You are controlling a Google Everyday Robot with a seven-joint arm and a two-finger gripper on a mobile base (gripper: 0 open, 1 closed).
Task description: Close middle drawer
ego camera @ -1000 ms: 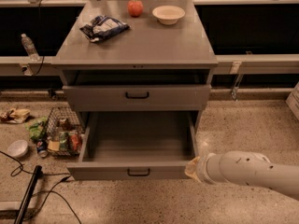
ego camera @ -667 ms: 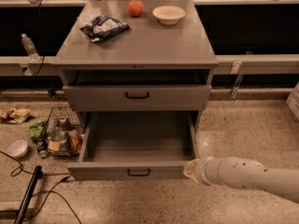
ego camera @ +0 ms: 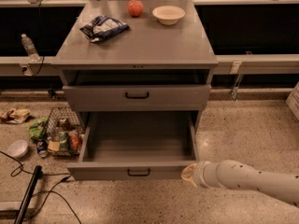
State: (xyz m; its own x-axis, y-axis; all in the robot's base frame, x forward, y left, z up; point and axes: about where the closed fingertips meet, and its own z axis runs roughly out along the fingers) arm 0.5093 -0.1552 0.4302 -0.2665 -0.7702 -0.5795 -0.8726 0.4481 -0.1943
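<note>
The grey cabinet top [ego camera: 154,45] fills the upper middle of the frame. On it lie a crumpled bag [ego camera: 104,28] at its left, a red fruit [ego camera: 135,8] at the back and a pale bowl [ego camera: 168,14] just right of the fruit, all apart. At left, the speckled floor [ego camera: 243,129] carries a wire basket [ego camera: 60,132] of cans, a white dish [ego camera: 17,148], a wrapper [ego camera: 14,115] and black cables [ego camera: 28,185]. The gripper [ego camera: 189,175] hangs over the floor, low and right of centre.
</note>
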